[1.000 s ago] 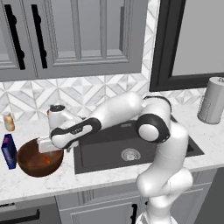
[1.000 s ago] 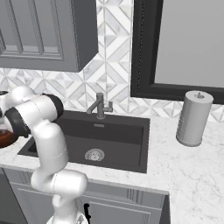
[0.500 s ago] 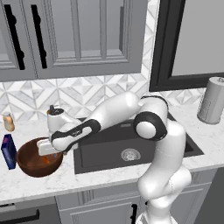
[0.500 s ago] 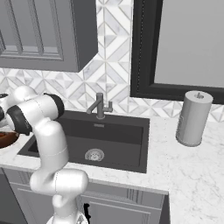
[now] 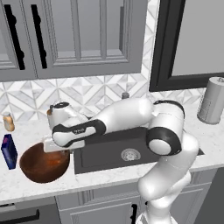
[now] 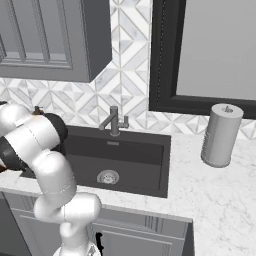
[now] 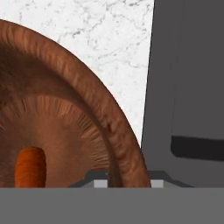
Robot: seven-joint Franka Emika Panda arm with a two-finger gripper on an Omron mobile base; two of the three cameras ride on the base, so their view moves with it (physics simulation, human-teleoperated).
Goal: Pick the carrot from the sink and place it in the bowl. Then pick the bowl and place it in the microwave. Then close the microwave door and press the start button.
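The reddish-brown wooden bowl [image 5: 41,165] stands on the marble counter just left of the sink [image 5: 131,148]. The small orange carrot [image 7: 30,167] lies inside the bowl [image 7: 57,122], near its bottom. My gripper [image 5: 55,150] is down at the bowl's right rim, on the side nearest the sink. In the hand view my gripper [image 7: 127,183] straddles that rim, with one finger inside the bowl and one outside. The pads [image 7: 95,183] press against the rim, so the gripper is shut on it. The dark basin [image 7: 188,87] lies right beside the bowl.
A blue box [image 5: 8,151] stands just left of the bowl and a small tan bottle [image 5: 7,121] behind it. The faucet [image 6: 114,120] rises behind the sink [image 6: 120,160]. A grey paper roll [image 5: 213,99] stands far right. Grey cabinets [image 5: 74,35] hang overhead.
My hand has shifted slightly at the bowl's right rim, and the fingers now sit on either side of it. The bowl has moved slightly.
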